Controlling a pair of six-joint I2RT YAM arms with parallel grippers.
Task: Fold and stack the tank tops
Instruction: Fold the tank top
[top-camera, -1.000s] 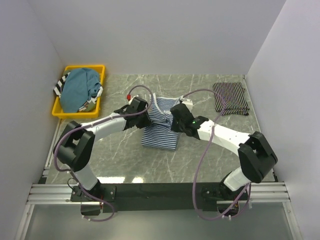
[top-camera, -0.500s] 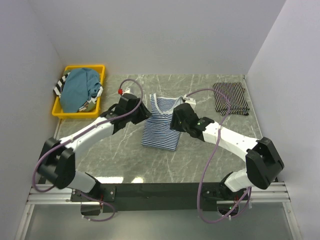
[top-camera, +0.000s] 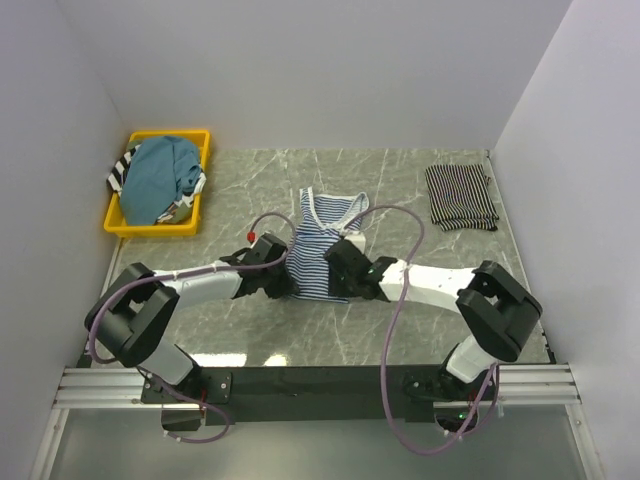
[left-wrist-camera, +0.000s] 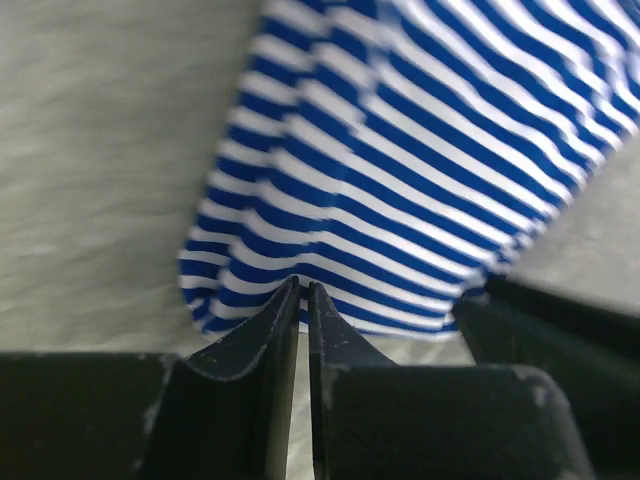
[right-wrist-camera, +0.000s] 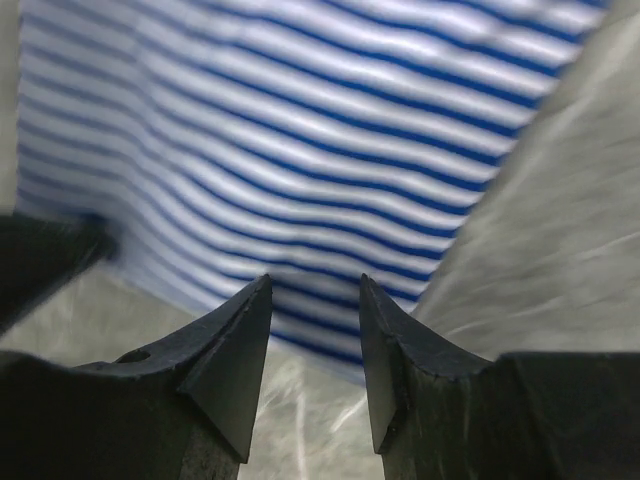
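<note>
L tool (left-wrist-camera: 303, 289) closed, R tool (right-wrist-camera: 315, 284) ajar

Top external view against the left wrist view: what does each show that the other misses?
Only the top external: the yellow bin holding a teal top, the folded black striped top at far right, both whole arms. Only the left wrist: the left gripper almost closed at the near hem of the blue-and-white striped top; a pinch cannot be confirmed. Both: that top on the table, the right gripper beside it.

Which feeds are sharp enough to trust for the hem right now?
Top external: sharp, evenly lit, glare on the table near the bases. Left wrist: blue-and-white striped tank top softens farther out. Right wrist: stripes smeared, hem blurred, right gripper crisper.
</note>
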